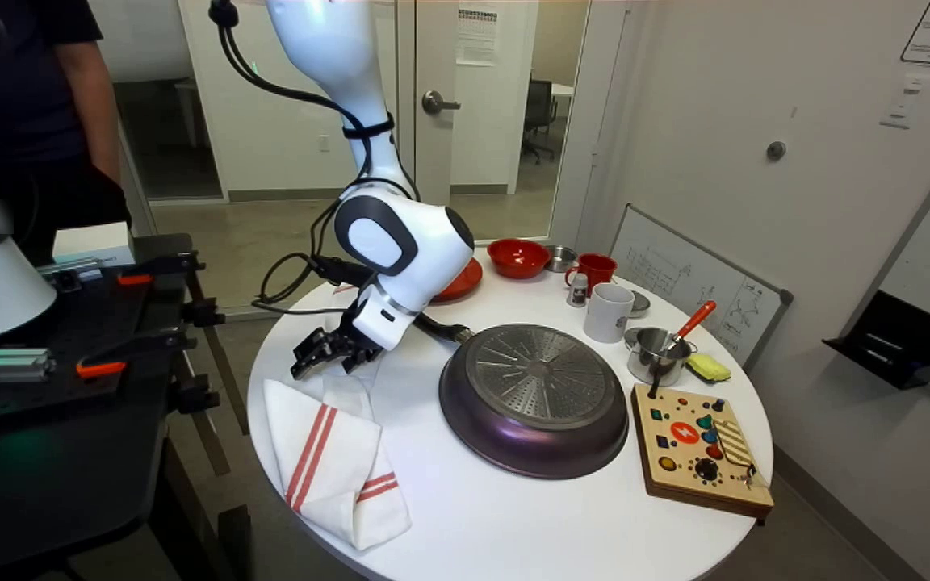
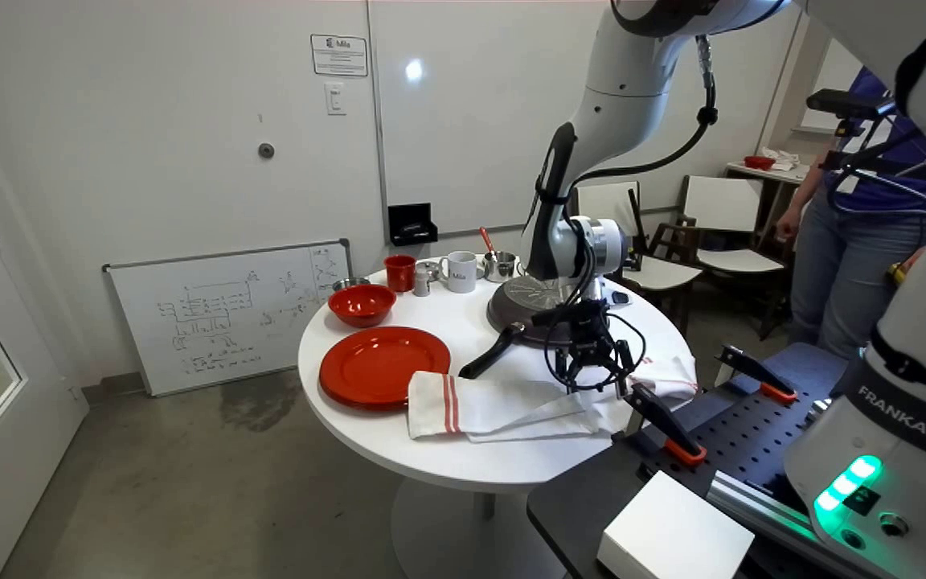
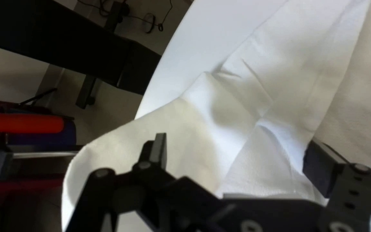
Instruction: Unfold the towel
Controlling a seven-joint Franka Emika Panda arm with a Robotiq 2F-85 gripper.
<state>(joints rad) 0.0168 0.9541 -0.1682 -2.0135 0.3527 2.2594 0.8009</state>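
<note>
The towel (image 1: 344, 460) is a white cloth with red stripes, lying in folds along the rim of the white round table. In an exterior view, one striped end of the towel (image 2: 503, 406) laps over the edge of a red plate, and another striped part shows beyond the gripper. My gripper (image 1: 324, 369) is low over the middle of the cloth, pointing down. Creased towel (image 3: 288, 64) fills much of the wrist view, under and between the widely parted fingers of my gripper (image 3: 237, 151). No fold looks pinched; whether a fingertip touches the cloth I cannot tell.
An upside-down dark pan (image 1: 542, 395) stands beside the towel, its black handle (image 2: 493, 351) reaching towards the cloth. Near the towel's end is the red plate (image 2: 383, 366). A red bowl (image 1: 518, 258), mugs, a steel pot (image 1: 659, 355) and a wooden button box (image 1: 703, 452) stand farther off.
</note>
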